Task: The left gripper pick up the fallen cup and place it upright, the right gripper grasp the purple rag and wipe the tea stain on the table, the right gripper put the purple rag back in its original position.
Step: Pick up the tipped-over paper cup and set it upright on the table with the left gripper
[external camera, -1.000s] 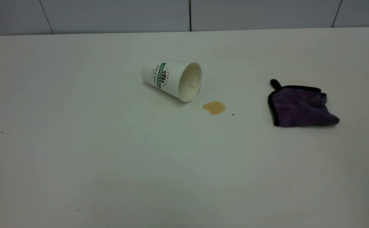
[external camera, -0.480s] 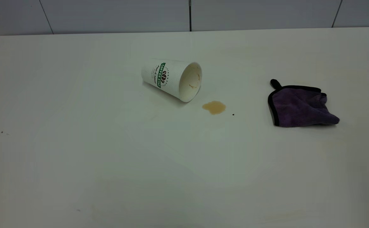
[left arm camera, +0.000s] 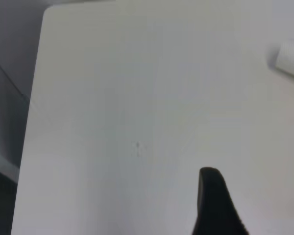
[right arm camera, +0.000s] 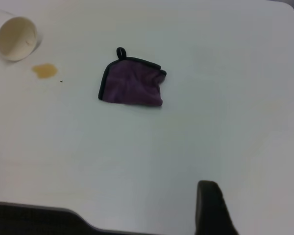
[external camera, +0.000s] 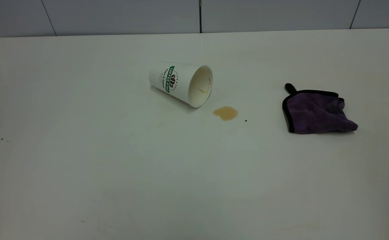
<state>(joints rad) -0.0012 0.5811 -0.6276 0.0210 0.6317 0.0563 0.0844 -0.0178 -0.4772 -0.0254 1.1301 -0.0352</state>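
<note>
Cup [external camera: 180, 83] lying on side mid-table [external camera: 114, 166], mouth toward tea stain [external camera: 226, 113]; purple rag [external camera: 316, 111] well apart. Left gripper [left arm camera: 213, 205] far off, fingers spread wide. Ribbed wall best gripped mid-body, lightly, to avoid crushing.

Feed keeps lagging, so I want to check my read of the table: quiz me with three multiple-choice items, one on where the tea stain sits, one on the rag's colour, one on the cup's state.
1. The tea stain lies:
A. between the cup and the rag
B. under the rag
C. inside the cup

2. The rag is:
A. green with white edging
B. purple with black edging
C. plain yellow

3. The paper cup is:
A. upright
B. held in the fingers
C. on its side

Key: 1 A, the blot sits just off the cup's mouth, rag farther on. 2 B, purple cloth, black border. 3 C, its open mouth faces sideways on the table.
</note>
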